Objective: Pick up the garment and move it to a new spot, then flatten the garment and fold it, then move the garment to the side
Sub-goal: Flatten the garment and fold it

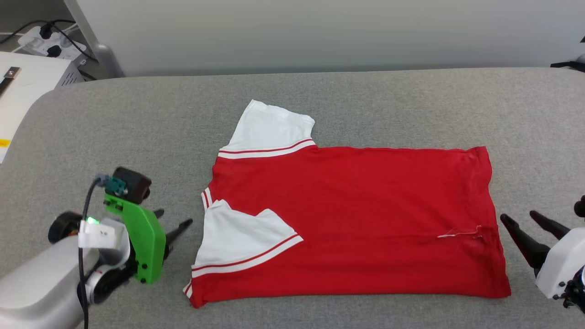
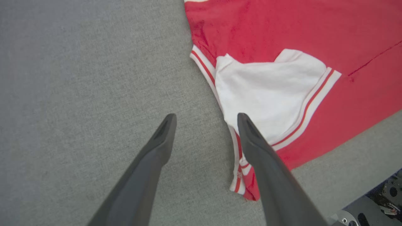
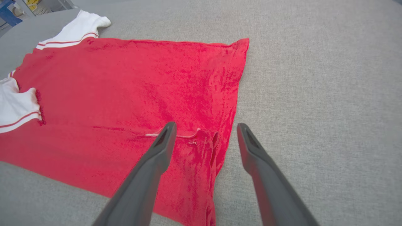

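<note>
Dark-fingered left gripper (image 1: 171,219) and right gripper (image 1: 517,215) are hanging open and empty at the lower corners, flanking the red white-sleeved jersey T-shirt (image 1: 356,214), which is lying flattened, seemingly part-folded, awaiting further folds and moving aside.

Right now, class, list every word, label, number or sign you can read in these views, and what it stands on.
No text can be read.
White tag on the left arm: dark marks, too small to read.
Yellow sticker on the white surface, far left: too blurred.
Red T-shirt: no lettering on the side facing up.
</note>
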